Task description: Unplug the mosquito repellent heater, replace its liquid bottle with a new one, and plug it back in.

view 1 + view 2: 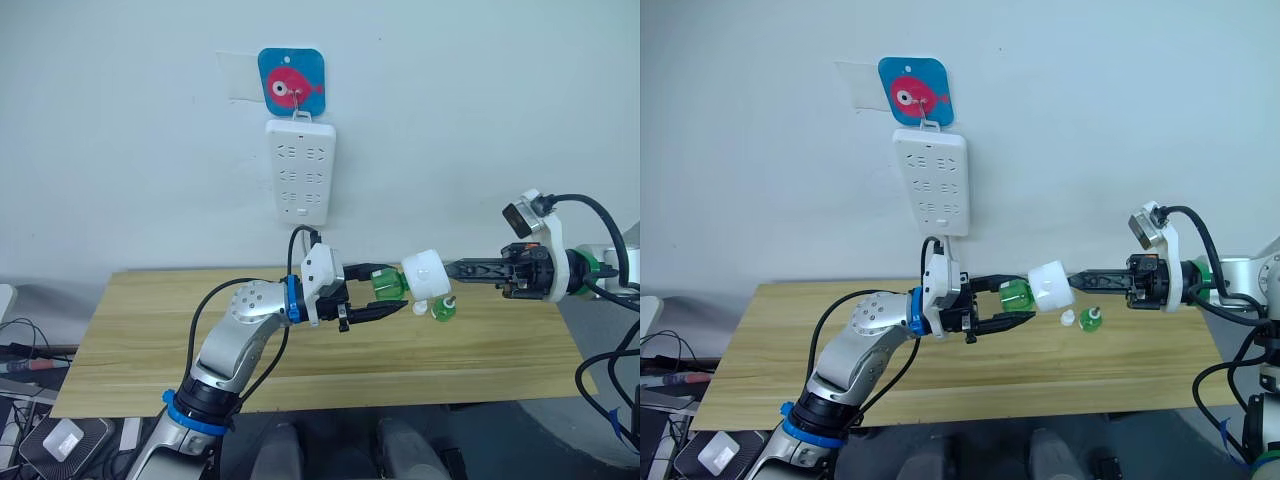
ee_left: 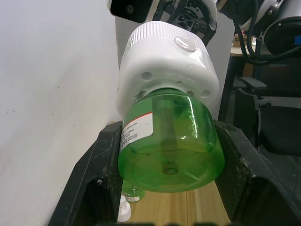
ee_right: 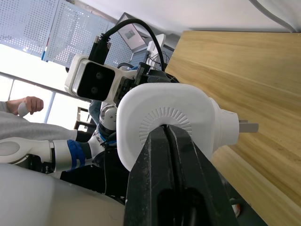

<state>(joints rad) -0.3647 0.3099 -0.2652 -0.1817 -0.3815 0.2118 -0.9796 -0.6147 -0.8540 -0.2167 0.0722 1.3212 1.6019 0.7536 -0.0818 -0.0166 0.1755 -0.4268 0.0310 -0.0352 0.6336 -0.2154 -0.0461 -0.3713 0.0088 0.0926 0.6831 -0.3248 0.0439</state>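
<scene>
The white mosquito repellent heater (image 1: 425, 272) hangs in the air above the table, its two prongs (image 3: 247, 126) bare. A green liquid bottle (image 1: 390, 285) is still joined to its underside. My left gripper (image 1: 400, 290) is shut on that bottle, with one black finger (image 2: 96, 181) on each side of it. From the right, my right gripper (image 1: 450, 268) is shut with its fingertips against the heater body (image 3: 164, 120). A second green bottle (image 1: 443, 308) stands upright on the table just below, with a small white cap (image 1: 420, 308) next to it.
A long white power strip (image 1: 300, 170) hangs on the wall under a blue fish hook card (image 1: 291, 82), above the wooden table (image 1: 150, 330). Cables and gear lie on the floor at the left. A person's hand (image 3: 28, 103) shows in the right wrist view.
</scene>
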